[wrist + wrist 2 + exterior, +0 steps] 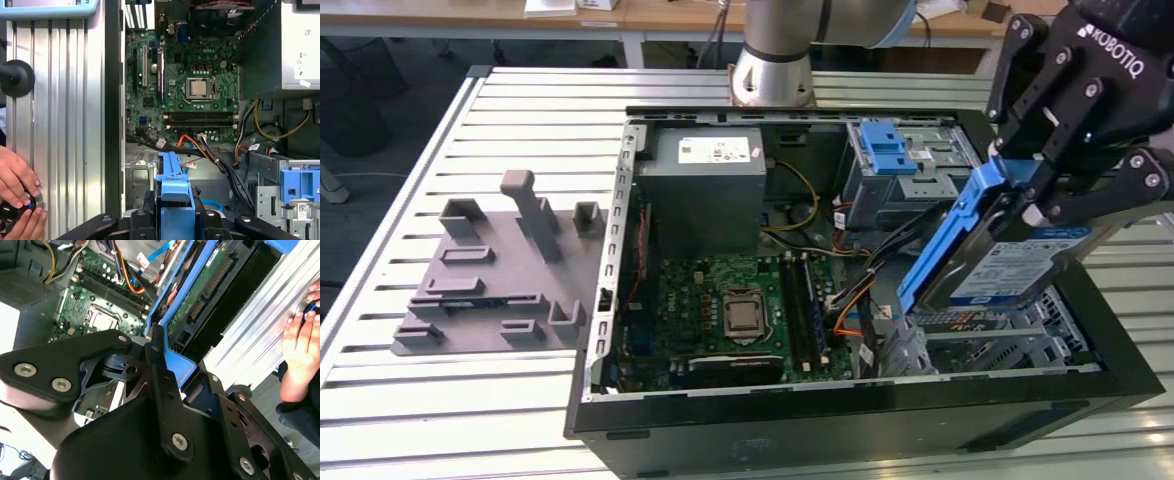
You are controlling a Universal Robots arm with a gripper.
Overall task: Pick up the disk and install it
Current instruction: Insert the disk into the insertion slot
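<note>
Tool (1034, 195) clamps the disk (1017, 262), tilted above the drive cage (987, 345), with cables (851, 292) just beside.

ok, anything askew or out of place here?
The disk hangs steeply tilted in the gripper above the drive cage of the open computer case, not seated. Also, a person's hand rests on a small dark object on the table beside the case. No visible damage or spills.
</note>
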